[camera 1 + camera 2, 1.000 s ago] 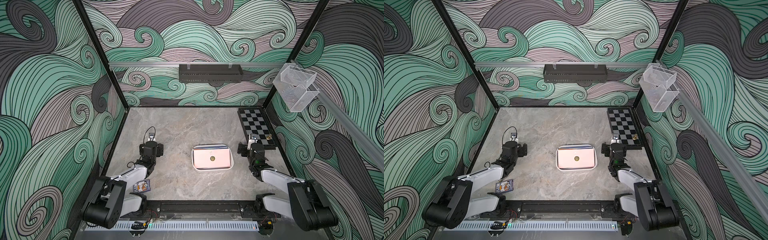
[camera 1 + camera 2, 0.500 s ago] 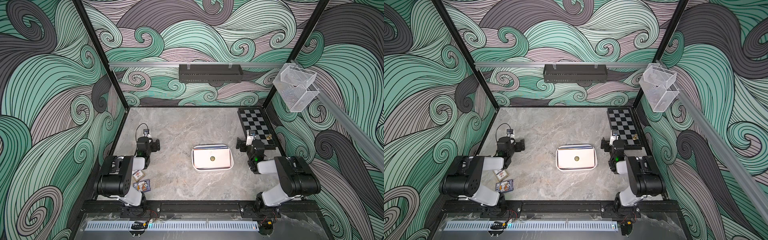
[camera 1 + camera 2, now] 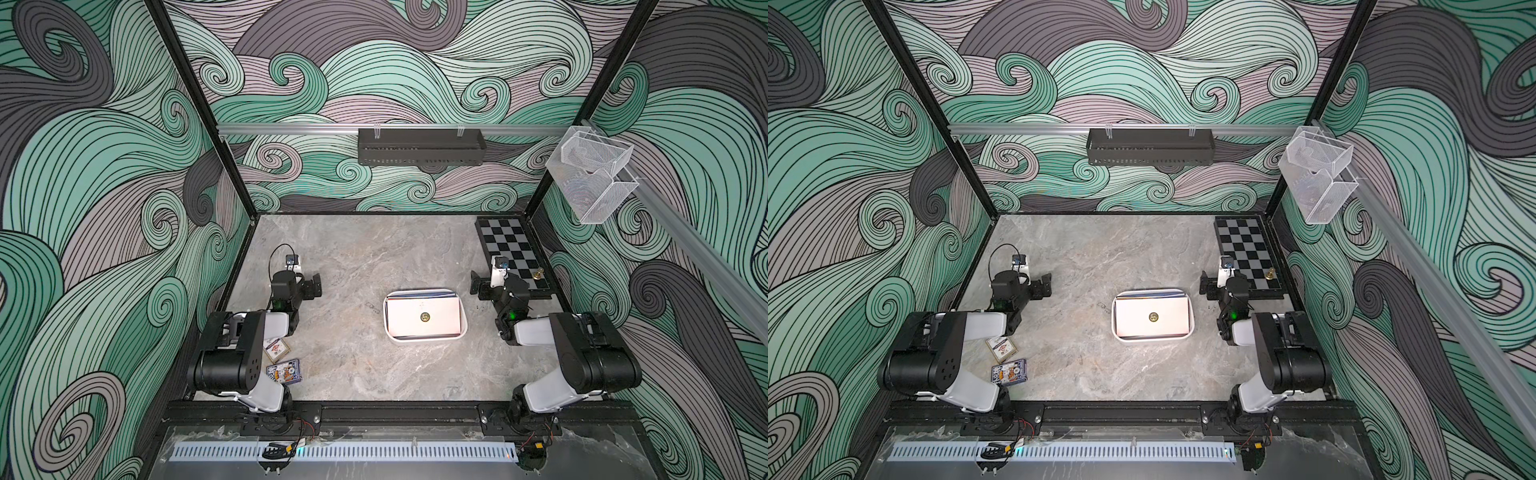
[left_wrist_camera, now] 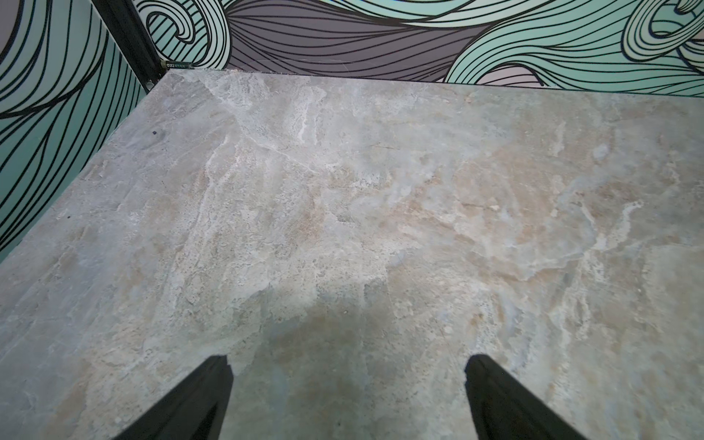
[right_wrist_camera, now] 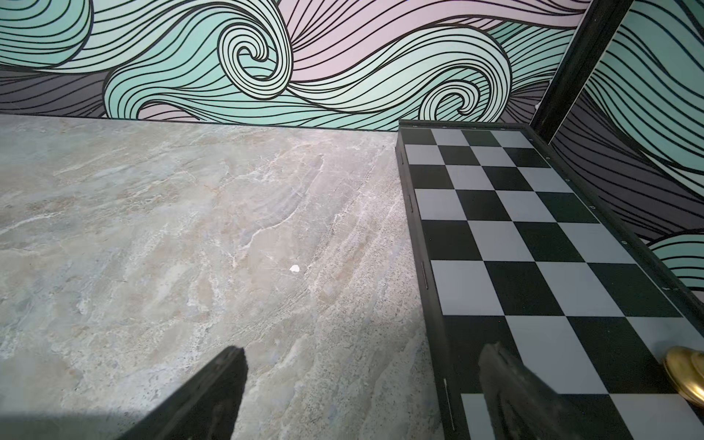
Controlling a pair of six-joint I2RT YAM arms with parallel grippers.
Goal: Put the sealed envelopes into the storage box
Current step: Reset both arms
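Box: the storage box (image 3: 424, 341) sits on the bench (image 3: 374, 257) a bit right of centre in both top views, between the two arms and touching neither.
Envelopes: the sealed envelopes (image 3: 405, 322) lie stacked flat inside it. A pale pink one is on top with its gold seal facing up, and the edges of a few more peek out along the upper side. Can't count them from here.
Left side: the left claw (image 3: 309, 286) hangs left of the box, well apart from it, jaws spread wide with nothing in them. Its wrist view (image 4: 346, 365) shows only bare bench between the fingers.
Right side: the right claw (image 3: 482, 286) is near the box's upper right corner, not touching it, also wide and empty. Its wrist view (image 5: 362, 354) looks out over bench and the edge of the chessboard (image 5: 533, 228).
What just changed: a second ago both arms had their elbows back near the bottom of the frame, and now the elbows have moved further up it. The claws themselves have barely shifted. The box and stack haven't budged. The left arm moving also uncovered a second one of the card packs (image 3: 276, 349) at lower left.
Leftovers: just the card packs and the chessboard with its little gold piece (image 3: 538, 273), none of them envelopes.
My read: no loose envelope anywhere I can see on the bench, so this looks finished and the arms are just parking. Something could still be hiding under an arm, so I can't rule that out.
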